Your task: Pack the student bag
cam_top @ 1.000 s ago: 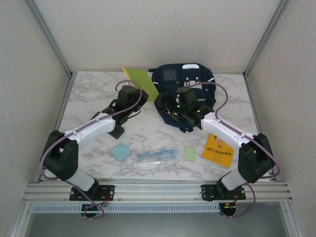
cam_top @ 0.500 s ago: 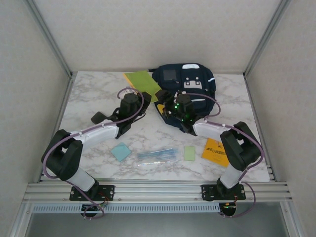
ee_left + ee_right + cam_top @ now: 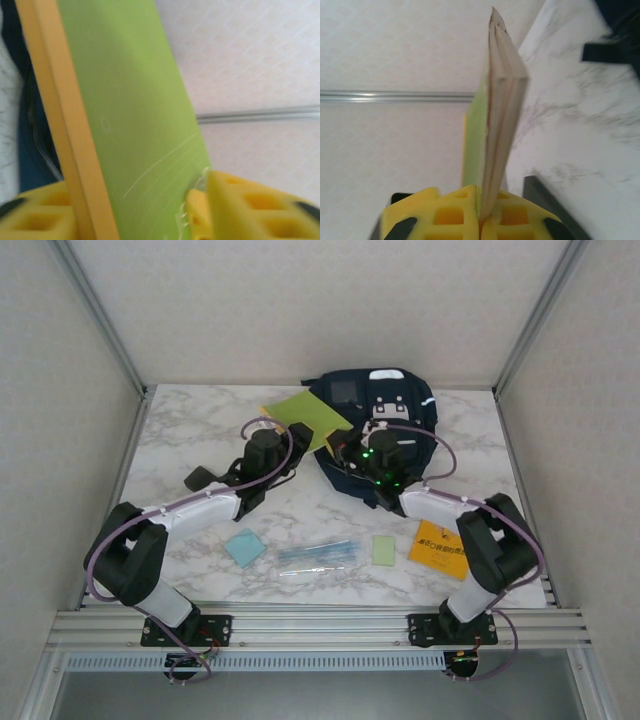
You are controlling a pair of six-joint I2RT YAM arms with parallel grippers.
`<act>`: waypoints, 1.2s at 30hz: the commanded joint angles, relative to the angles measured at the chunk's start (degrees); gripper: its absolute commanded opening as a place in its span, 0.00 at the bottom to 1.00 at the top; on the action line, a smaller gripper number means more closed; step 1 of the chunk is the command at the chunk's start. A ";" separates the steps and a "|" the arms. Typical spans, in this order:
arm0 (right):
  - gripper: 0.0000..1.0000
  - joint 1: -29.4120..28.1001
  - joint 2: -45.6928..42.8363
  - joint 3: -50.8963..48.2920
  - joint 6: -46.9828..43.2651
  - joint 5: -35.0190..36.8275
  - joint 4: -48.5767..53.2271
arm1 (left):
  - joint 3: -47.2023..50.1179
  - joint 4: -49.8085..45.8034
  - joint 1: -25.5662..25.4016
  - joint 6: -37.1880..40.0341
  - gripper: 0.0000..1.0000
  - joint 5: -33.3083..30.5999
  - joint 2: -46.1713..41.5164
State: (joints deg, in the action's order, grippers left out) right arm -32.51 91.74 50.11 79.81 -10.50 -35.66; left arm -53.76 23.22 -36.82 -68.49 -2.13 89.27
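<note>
At rear of white marbled surface [image 3: 200, 440]: dark navy fabric backpack [image 3: 400, 390], thin lime-green book with orange spine [image 3: 305, 412] raised beside it. Right claw [image 3: 480, 215] clamped on book; left claw [image 3: 125, 210] astride it, grip unclear. Likely handover; next, right feeds book into backpack.

From overhead I see the backpack [image 3: 385, 400] at the back of the marble table [image 3: 200, 430], right of centre; a green book [image 3: 300, 412] overlaps its left edge; my left gripper [image 3: 298, 432] is at the book's near side and my right gripper [image 3: 345, 447] at its near-right corner; nearer the arms lie a pale blue square [image 3: 244, 547], a clear packet of pens [image 3: 318, 555], a small green pad [image 3: 384, 549] and an orange book [image 3: 437, 543], partly under my right arm.
</note>
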 commanded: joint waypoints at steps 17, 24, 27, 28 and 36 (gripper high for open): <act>0.00 32.34 -32.17 2.93 -37.37 0.04 55.31 | -43.62 -50.72 -1.50 63.74 0.75 14.43 22.18; 0.00 41.96 -36.39 0.81 -39.99 -3.80 59.93 | -65.20 -66.51 -3.11 76.59 0.71 14.92 38.34; 0.00 45.11 -38.22 -1.22 -38.96 -6.04 59.42 | -70.96 -70.05 -4.04 80.07 0.71 14.00 42.93; 0.00 45.70 -38.60 -1.86 -38.61 -6.67 59.13 | -71.96 -70.24 -4.46 81.14 0.71 13.45 44.00; 0.00 48.69 -38.03 -3.44 -37.10 -11.44 57.63 | -74.41 -70.88 -5.99 86.38 0.73 12.46 49.71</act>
State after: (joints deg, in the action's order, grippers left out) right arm 15.29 53.76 46.65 42.44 -18.37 24.29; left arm -125.80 -44.34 -42.54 13.80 10.44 136.59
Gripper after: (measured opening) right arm 0.049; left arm 0.722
